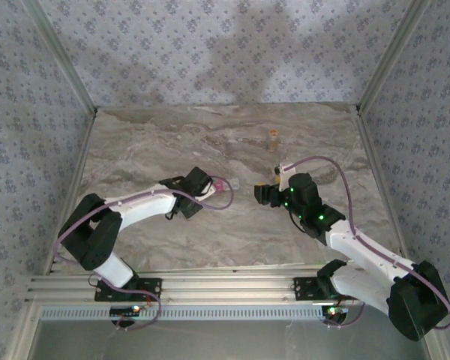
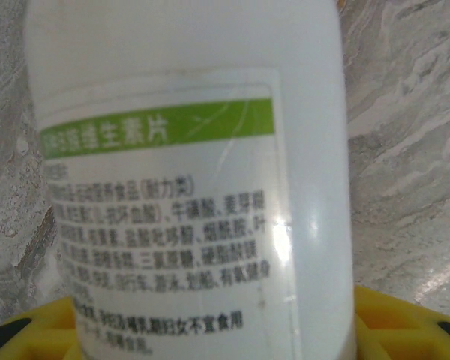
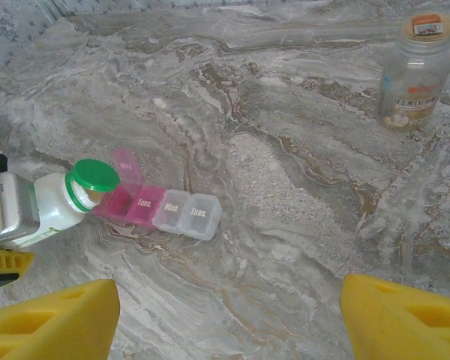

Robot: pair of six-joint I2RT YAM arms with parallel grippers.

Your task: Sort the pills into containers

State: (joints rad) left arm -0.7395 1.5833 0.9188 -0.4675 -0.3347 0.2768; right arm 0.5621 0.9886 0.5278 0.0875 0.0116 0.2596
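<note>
Collision worries me: my left hand grasps the white bottle, its green cap just beside the open pill case on the bench, and could shove it; my right hand hangs released

Soft even light, faint shadows on the back wall, glare on the blurry, perhaps too-close bottle.
</note>
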